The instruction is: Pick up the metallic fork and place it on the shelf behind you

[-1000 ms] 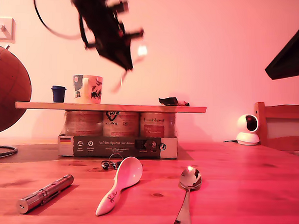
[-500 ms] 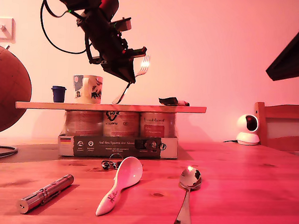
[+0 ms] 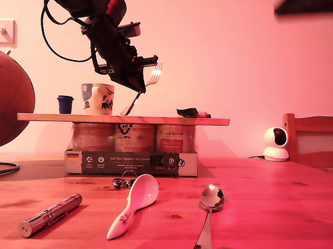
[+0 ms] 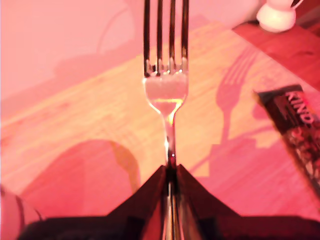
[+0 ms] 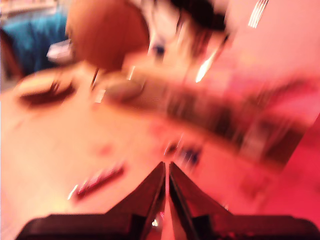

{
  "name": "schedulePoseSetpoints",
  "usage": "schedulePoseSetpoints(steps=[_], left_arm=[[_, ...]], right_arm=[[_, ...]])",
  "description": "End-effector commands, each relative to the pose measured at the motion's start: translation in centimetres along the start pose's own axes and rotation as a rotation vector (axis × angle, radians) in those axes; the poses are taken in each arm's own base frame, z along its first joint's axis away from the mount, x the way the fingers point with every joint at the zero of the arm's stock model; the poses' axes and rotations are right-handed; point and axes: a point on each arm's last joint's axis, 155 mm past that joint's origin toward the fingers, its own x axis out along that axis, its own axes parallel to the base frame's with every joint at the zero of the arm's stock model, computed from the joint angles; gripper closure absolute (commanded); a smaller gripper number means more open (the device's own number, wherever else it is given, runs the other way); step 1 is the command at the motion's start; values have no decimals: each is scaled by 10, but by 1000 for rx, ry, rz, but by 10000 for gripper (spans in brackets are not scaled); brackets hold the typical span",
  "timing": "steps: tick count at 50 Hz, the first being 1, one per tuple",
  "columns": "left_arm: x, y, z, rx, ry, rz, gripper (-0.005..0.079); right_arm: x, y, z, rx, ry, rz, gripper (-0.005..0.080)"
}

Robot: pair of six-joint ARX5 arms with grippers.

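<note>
ngl the sketchy bit is the first gripper (image 3: pixel 139 86) clamping the metallic fork (image 3: pixel 147 84) by its thin handle, tilted above the shelf (image 3: pixel 210 121) with the handle tip near the mug (image 3: pixel 97 98), so a sloppy drop could clip it or roll off.

Looking like a home rm: wooden desk (image 3: pixel 273 210) w/ a globe (image 3: pixel 8 100), wall light switch (image 3: pixel 4 31), mug (image 3: pixel 97 98), small security cam (image 3: pixel 276 143) sitting by a wooden chair (image 3: pixel 313 140).
</note>
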Motion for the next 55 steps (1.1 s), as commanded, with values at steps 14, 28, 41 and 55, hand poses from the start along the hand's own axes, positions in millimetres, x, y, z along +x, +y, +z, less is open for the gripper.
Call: schedulePoseSetpoints(steps=[14,28,41,55], left_arm=[[50,1,-56,-7,101,-19,763],[59,2,-68,-11,121,-22,761],[61,-2,-90,-24,197,-39,753],[58,-4,-104,-34,251,-47,663]], right_arm=[[-2,-9,24,-59,-84,-53,764],[-2,-9,24,-64,-84,-53,764],[-2,-9,24,-64,-83,-53,764],[-2,-9,24,-64,-84,-53,764]])
